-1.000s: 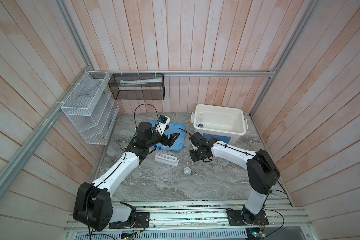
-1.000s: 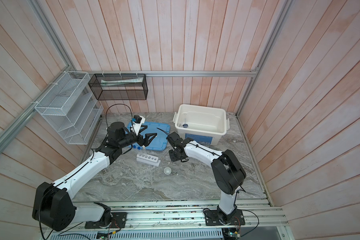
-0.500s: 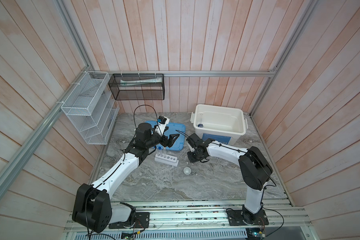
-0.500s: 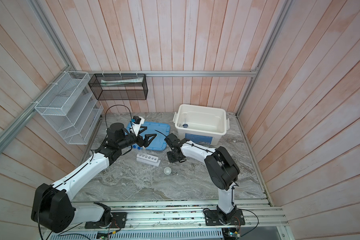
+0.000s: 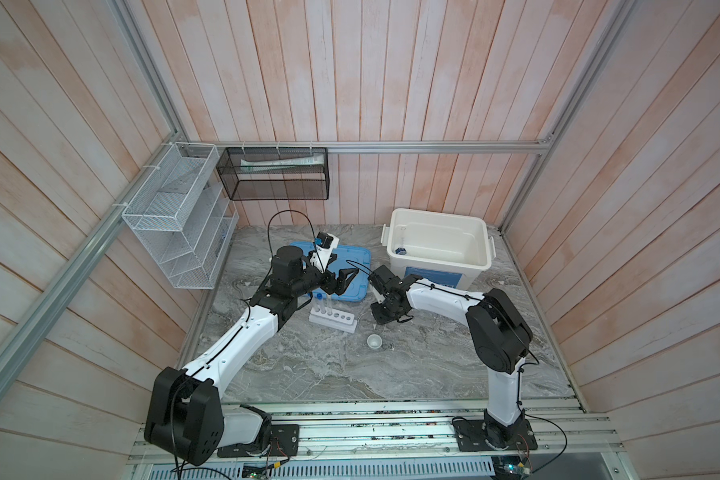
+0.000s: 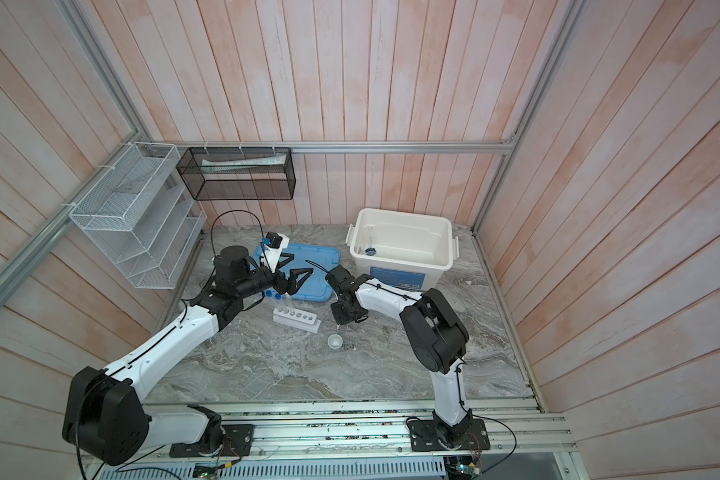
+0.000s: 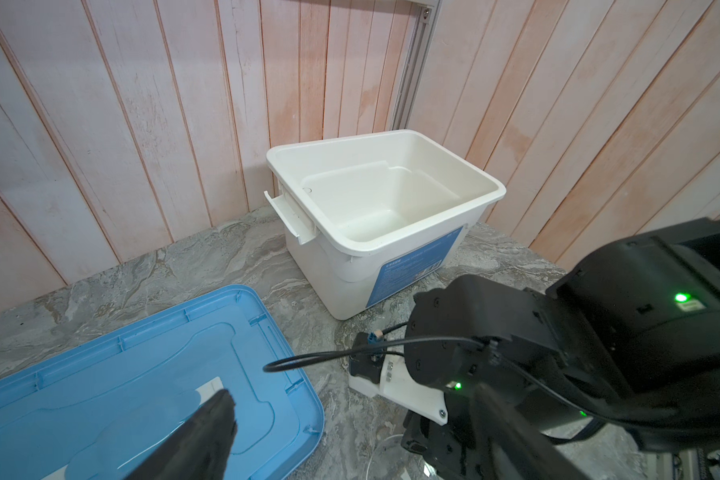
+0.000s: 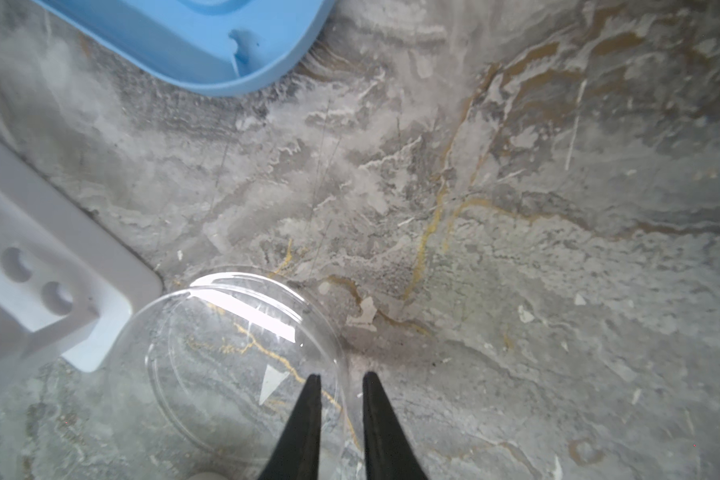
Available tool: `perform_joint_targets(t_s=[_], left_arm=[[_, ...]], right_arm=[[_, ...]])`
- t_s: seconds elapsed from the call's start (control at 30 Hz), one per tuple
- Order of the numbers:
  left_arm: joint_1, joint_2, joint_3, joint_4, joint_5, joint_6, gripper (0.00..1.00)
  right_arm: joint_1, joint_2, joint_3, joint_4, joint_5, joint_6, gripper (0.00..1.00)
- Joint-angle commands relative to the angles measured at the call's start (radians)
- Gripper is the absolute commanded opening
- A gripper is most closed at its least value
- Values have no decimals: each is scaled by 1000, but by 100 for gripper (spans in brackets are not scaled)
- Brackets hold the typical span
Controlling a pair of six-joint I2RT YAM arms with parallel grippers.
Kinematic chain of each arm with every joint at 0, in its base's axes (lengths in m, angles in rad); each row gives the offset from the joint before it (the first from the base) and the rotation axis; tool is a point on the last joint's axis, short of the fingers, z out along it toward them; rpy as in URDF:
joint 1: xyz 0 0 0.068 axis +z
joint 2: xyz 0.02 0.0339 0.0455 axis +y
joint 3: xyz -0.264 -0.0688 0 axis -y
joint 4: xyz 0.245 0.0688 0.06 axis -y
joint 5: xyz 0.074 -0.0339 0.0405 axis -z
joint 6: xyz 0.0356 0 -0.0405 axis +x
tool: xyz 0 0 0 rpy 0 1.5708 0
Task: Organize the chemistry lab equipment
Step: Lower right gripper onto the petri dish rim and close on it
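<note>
The white rack (image 5: 332, 320) stands mid-table with two blue-capped test tubes (image 5: 324, 296) upright at its left end. The small white round dish (image 5: 374, 341) sits in front of it. A clear shallow dish (image 8: 225, 353) lies by the rack's corner. My right gripper (image 8: 341, 380) (image 5: 381, 320) reaches down onto the clear dish's rim, one finger inside and one outside, narrowly open with a gap still showing. In both top views it sits low just right of the rack. My left gripper (image 5: 344, 268) hovers wide open and empty over the blue lid. A small blue piece (image 5: 400, 250) lies inside the bin.
The large white bin (image 5: 433, 212) stands at the back right, its blue lid (image 5: 350, 257) flat on the marble beside it. A white mesh basket (image 5: 175, 220) and a black one (image 5: 273, 178) hang on the walls. The two grippers are close together.
My right gripper has shifted left toward the rack and its jaws have narrowed around the clear dish's rim. The left arm has barely moved.
</note>
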Motion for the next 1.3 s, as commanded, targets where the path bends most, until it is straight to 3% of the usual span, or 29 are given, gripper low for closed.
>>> perform_joint_targets(t_s=[0.0,0.47,0.67,0.9,1.1,1.27], left_arm=[[4,8,22,-8,4,-8,90],[4,25,37,-15,15,-18,90],[5,29,46,-17,19,-16,90],[-3,61,72,-11,41,-18,89],[-14,74,94,-24,39,-13,89],[-16,76,109,-40,33,-6,89]], right_arm=[[8,19,16,-32,20,-16,19],[-9,7,6,-75,80,-38,4],[-54,-47,-90,-82,103,-24,2],[-109,-124,-153,-80,139,-1,4],[-118,-120,-177,-45,113,11,13],[-128,-110,-194,-15,97,10,14]])
